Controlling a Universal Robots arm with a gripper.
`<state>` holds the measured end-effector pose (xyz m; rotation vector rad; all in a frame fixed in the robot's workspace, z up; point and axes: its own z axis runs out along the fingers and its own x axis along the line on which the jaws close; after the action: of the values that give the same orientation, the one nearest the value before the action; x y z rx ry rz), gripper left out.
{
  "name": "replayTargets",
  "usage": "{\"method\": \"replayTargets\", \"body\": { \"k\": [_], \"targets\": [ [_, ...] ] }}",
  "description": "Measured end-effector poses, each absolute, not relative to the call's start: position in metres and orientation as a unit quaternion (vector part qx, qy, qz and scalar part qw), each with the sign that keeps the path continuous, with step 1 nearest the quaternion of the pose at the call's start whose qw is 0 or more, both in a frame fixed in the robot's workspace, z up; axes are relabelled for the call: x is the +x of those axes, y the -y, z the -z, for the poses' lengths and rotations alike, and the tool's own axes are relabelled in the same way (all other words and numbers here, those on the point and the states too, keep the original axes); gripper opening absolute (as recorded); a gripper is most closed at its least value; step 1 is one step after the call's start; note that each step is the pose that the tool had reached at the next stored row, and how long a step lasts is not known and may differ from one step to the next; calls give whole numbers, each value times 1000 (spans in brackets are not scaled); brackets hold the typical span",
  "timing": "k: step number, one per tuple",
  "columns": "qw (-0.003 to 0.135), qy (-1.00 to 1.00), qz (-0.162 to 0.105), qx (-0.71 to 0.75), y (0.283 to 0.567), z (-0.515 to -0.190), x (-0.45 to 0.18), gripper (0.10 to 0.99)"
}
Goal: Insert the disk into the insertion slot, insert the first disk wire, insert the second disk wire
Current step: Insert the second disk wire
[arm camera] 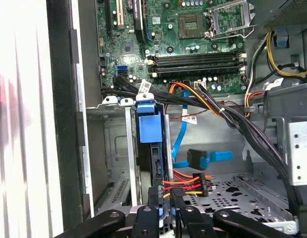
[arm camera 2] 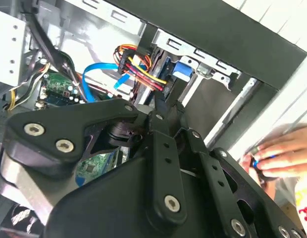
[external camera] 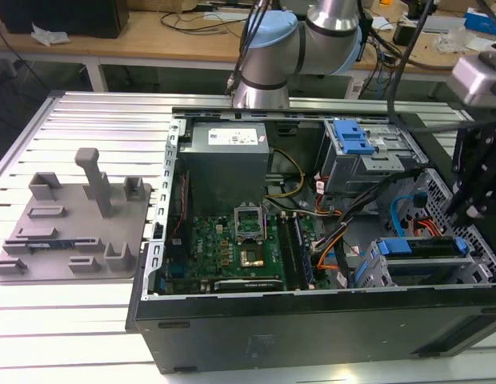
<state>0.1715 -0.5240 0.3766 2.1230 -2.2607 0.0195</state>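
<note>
The disk [external camera: 416,246], in its bright blue frame [arm camera: 149,129], stands on edge inside the insertion slot [arm camera: 116,148], the grey perforated cage at the case's front corner on the exterior view's right. My gripper [arm camera: 165,201] hangs right over the disk's rear edge. Its fingers are part open and empty above the end of a red, orange and yellow disk wire [arm camera: 185,186], which lies against the disk. In the second wrist view the gripper [arm camera 2: 161,96] is near the same wire bundle [arm camera 2: 146,77]. A blue disk wire [arm camera: 215,157] with a black plug lies loose beside it.
The taller grey bay with the blue latch [external camera: 356,140] stands behind the slot. Black cable bundles [arm camera: 252,134] run over the cage floor beside the motherboard [external camera: 240,248]. A person's hand [arm camera 2: 282,153] rests outside the case wall. A grey fixture plate [external camera: 72,228] lies on the exterior view's left.
</note>
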Motion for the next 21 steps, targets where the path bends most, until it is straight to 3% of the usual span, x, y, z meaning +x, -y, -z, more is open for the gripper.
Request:
{"method": "replayTargets", "body": {
  "k": [5, 6, 8, 11, 13, 18, 21],
  "targets": [
    [31, 729, -17, 684, 508, -390, 172, 251],
    [34, 729, -21, 683, 506, -391, 172, 376],
    [37, 729, -24, 683, 503, -390, 172, 376],
    [63, 728, -52, 681, 489, -390, 171, 376],
    [71, 727, -60, 680, 479, -390, 171, 376],
    [74, 731, -62, 676, 469, -385, 157, 376],
    [85, 730, -74, 674, 469, -385, 150, 376]
  ]
}}
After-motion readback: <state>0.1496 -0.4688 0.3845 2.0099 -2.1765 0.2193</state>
